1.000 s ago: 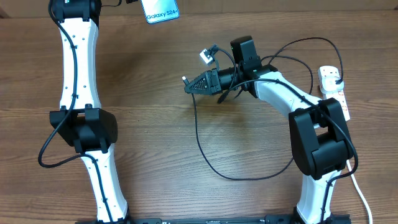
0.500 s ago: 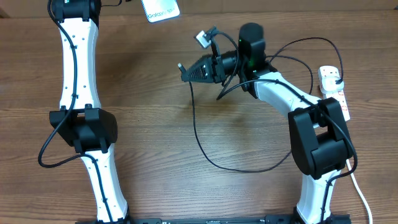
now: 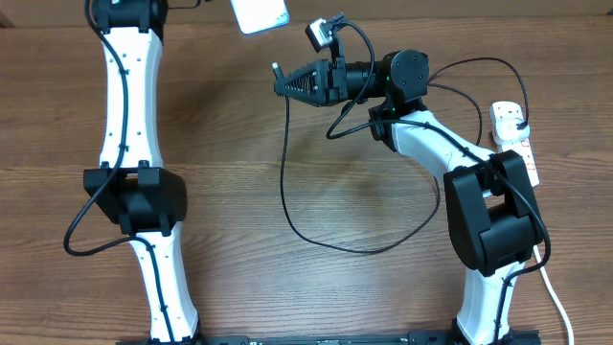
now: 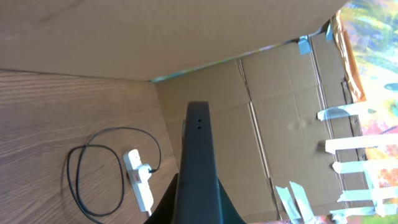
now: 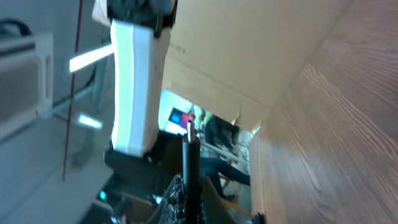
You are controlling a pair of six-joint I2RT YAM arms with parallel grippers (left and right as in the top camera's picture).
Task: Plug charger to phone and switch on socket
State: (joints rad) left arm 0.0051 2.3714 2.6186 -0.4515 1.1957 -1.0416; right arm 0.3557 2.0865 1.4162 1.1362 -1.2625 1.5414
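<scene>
My left gripper (image 4: 198, 208) at the table's far left edge is shut on the phone (image 3: 260, 14), held off the table. Its pale screen shows overhead and its dark edge (image 4: 198, 155) stands in the middle of the left wrist view. My right gripper (image 3: 281, 83) is shut on the charger just behind its connector tip (image 3: 276, 69), raised a little below and right of the phone, apart from it. The tip also shows in the right wrist view (image 5: 189, 132). The black cable (image 3: 287, 192) hangs in a loop to the socket (image 3: 513, 142) at the right edge, where a plug (image 3: 508, 116) sits in it.
In the left wrist view the socket (image 4: 138, 180) and cable loop (image 4: 81, 180) lie on the wood table below cardboard walls (image 4: 273, 112). The left arm's white link (image 5: 134, 87) stands ahead of my right gripper. The socket's white cord (image 3: 558, 302) runs off the front right.
My right gripper has risen and swung toward the far edge with the connector, nearer the phone. The phone has shifted slightly right and tilted. The cable loop has drawn up.
</scene>
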